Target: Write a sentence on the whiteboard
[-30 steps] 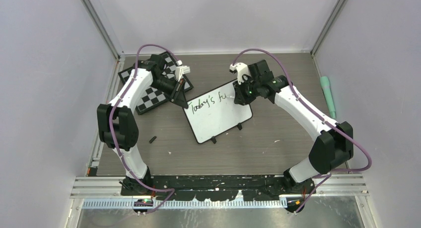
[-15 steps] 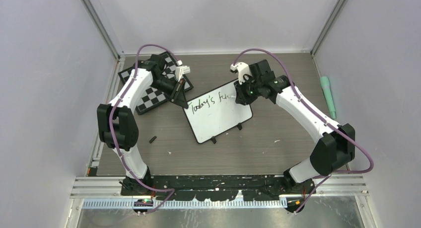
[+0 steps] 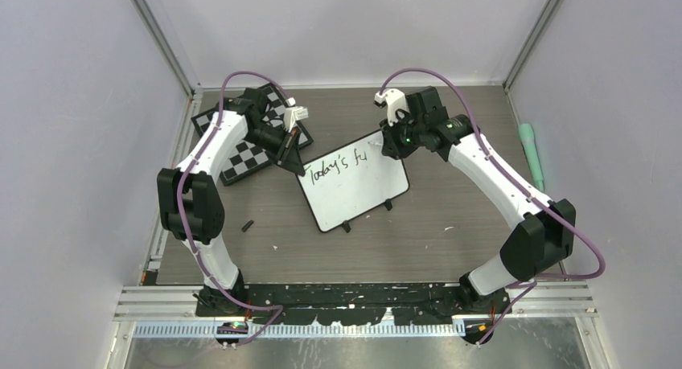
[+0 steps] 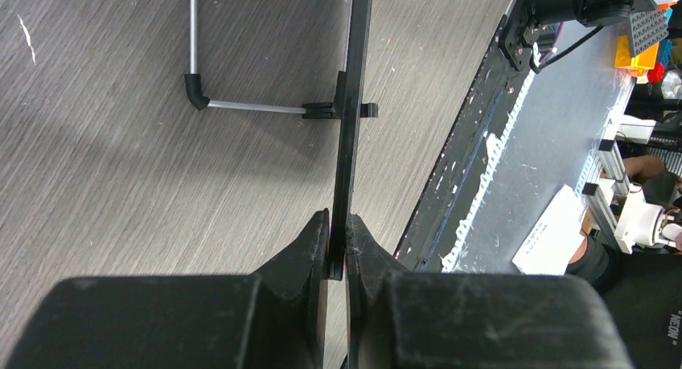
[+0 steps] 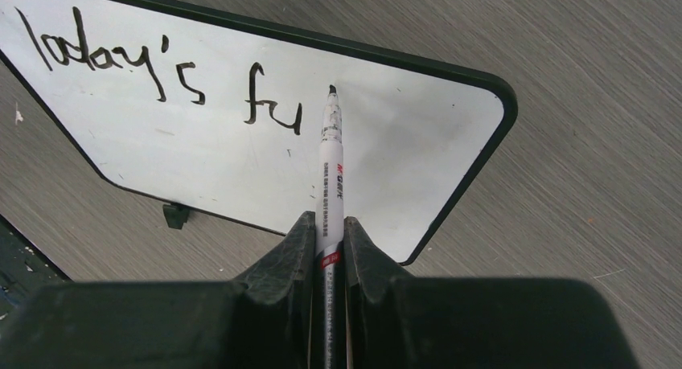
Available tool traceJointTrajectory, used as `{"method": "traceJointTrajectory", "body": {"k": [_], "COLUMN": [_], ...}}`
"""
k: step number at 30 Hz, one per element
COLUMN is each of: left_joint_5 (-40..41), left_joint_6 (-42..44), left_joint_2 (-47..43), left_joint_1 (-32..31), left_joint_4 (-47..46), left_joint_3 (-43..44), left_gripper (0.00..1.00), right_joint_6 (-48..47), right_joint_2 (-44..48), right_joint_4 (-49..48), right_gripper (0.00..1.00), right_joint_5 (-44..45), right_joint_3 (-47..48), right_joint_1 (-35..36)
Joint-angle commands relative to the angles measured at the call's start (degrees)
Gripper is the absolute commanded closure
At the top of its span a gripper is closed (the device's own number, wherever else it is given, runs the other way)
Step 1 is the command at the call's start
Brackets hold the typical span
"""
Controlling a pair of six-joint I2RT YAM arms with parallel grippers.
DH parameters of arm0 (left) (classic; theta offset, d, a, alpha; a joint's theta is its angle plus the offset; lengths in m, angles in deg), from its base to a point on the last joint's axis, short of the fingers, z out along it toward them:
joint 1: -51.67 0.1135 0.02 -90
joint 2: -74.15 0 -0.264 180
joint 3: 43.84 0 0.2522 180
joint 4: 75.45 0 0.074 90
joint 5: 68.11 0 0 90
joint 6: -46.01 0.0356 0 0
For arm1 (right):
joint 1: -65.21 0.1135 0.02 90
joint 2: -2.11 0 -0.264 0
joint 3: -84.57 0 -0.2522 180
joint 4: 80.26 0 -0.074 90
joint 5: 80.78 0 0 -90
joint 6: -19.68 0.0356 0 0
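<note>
The whiteboard (image 3: 358, 188) lies tilted in the middle of the table, black-framed. The sentence (image 3: 338, 161) on it reads "Today's fu" in black. My left gripper (image 3: 294, 166) is shut on the board's left corner. In the left wrist view the board's thin black edge (image 4: 355, 104) runs straight up from the left gripper (image 4: 339, 239), clamped between both fingers. My right gripper (image 3: 392, 146) is shut on a white marker (image 5: 331, 168) over the board's far right part. In the right wrist view the right gripper (image 5: 330, 232) holds the marker with its black tip just right of the "u" on the whiteboard (image 5: 201, 152).
A black-and-white chessboard (image 3: 245, 153) lies behind the left gripper at the far left. A mint-green cylinder (image 3: 531, 156) lies by the right wall. A small black piece (image 3: 248, 224) rests on the table at near left. The board's feet (image 3: 347, 227) point toward the arm bases.
The right gripper has risen a little with the marker. The left gripper and the board have stayed put.
</note>
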Motion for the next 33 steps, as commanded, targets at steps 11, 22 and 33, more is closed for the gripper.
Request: {"method": "traceJointTrajectory", "body": {"k": [11, 22, 33], "left_joint_5": [-0.5, -0.3, -0.4], "left_joint_6": [-0.2, 0.1, 0.1], "left_joint_2": [-2.1, -1.8, -1.9], "left_joint_1": [0.0, 0.0, 0.0], "left_joint_4": [0.5, 0.7, 0.8], "left_joint_3": [-0.6, -0.5, -0.4], "left_gripper": [0.95, 0.94, 0.94], "right_joint_6": [-0.6, -0.3, -2.3], "right_joint_2": [-1.4, 2.1, 2.8], "right_joint_4": [-2.2, -1.9, 0.0], "right_gripper": [1.00, 1.00, 1.00], "right_joint_5": [0.3, -0.7, 2.0], "right_joint_3": [-0.7, -5.9, -0.9], "right_joint_1": [-0.3, -0.3, -0.6]}}
